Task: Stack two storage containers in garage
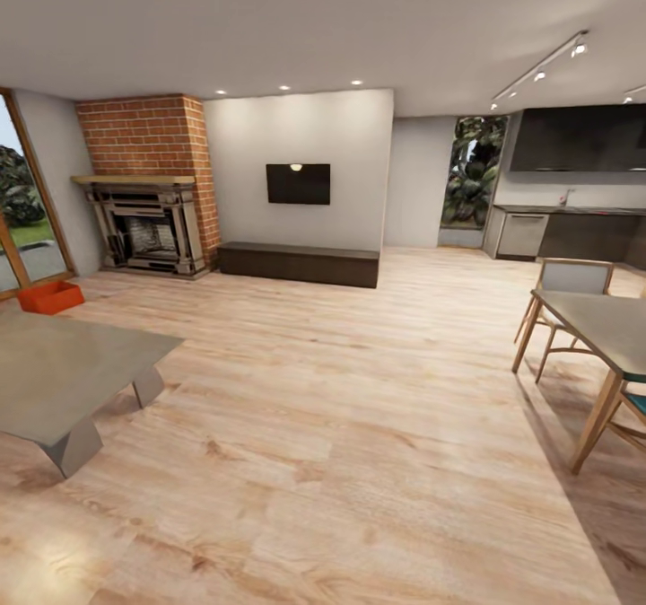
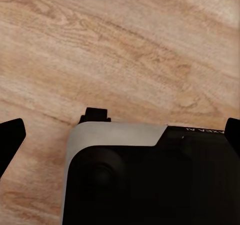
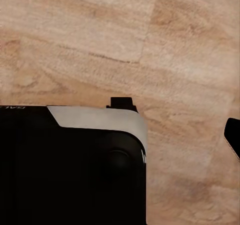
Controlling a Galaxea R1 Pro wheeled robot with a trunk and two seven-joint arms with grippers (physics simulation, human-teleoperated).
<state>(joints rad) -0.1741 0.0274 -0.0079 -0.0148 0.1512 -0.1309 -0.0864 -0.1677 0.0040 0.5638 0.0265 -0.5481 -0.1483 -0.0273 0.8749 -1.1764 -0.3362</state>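
One storage container [image 1: 50, 297] sits at the frame's left edge beside the fireplace [image 1: 148, 228], awaiting pickup; both grippers' jaws are open.

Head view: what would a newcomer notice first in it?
Probably the brick fireplace at the far left, and the red-orange storage container on the wood floor before it, by the window. Next, the grey low table at near left and the dark TV on the white wall.

Showing: one storage container [image 1: 50, 297], one fireplace [image 1: 145, 224], one television [image 1: 298, 183], two tables [image 1: 63, 367], two chairs [image 1: 569, 295].
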